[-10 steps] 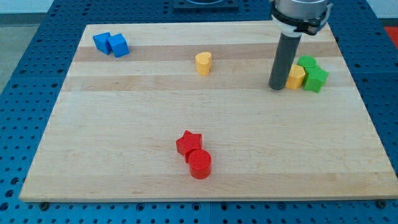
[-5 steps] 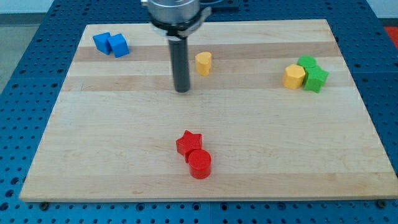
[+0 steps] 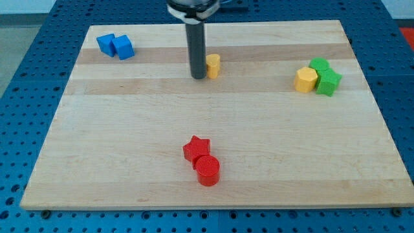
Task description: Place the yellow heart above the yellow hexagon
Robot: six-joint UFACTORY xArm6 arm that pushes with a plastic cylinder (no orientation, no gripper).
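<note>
Right of my tip (image 3: 197,77): yellow heart (image 3: 213,65).

Your pale wooden bench (image 3: 129,129) sits on a blue perforated base (image 3: 26,77), evenly lit; a grey floor strip shows top left.

Bright, even light from above; my tip (image 3: 197,77) makes only a soft small shadow, everything sharp, no glare.
</note>
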